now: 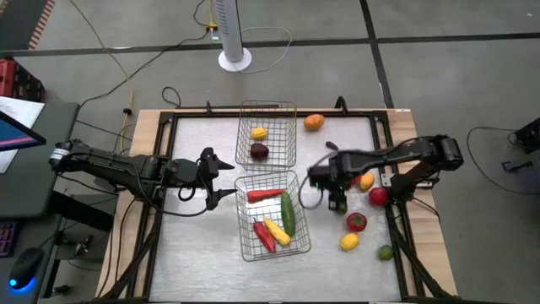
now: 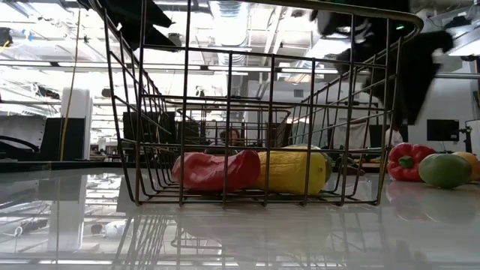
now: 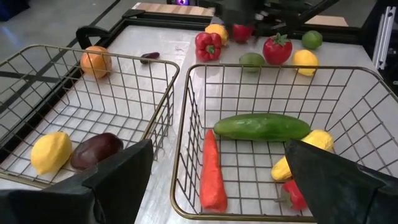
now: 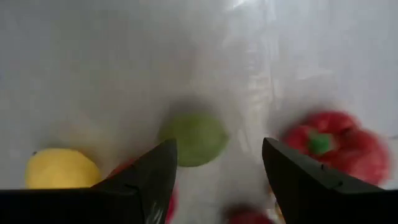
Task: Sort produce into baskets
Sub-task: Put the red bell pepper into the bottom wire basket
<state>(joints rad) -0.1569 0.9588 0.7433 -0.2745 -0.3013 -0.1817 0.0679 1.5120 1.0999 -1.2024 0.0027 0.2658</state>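
Note:
Two wire baskets stand mid-table. The far basket (image 1: pixel 267 110) holds a lemon (image 3: pixel 50 152) and a dark plum (image 3: pixel 94 150). The near basket (image 1: pixel 297 245) holds a cucumber (image 3: pixel 261 127), a long red pepper (image 3: pixel 211 174) and yellow and red pieces. My left gripper (image 1: pixel 234 180) is open and empty, slanting down, just left of the gap between the baskets. My right gripper (image 4: pixel 219 165) is open, pointing down above a lime (image 4: pixel 194 140) that lies on the table right of the near basket; it touches nothing.
Loose produce lies on the table's right side: an orange (image 1: pixel 314 122) at the far edge, a yellow piece (image 1: pixel 366 180), a tomato (image 1: pixel 377 196), a red pepper (image 1: pixel 357 222), a lemon (image 1: pixel 349 242) and a lime (image 1: pixel 385 252). A fan base (image 1: pixel 234 59) stands beyond the table.

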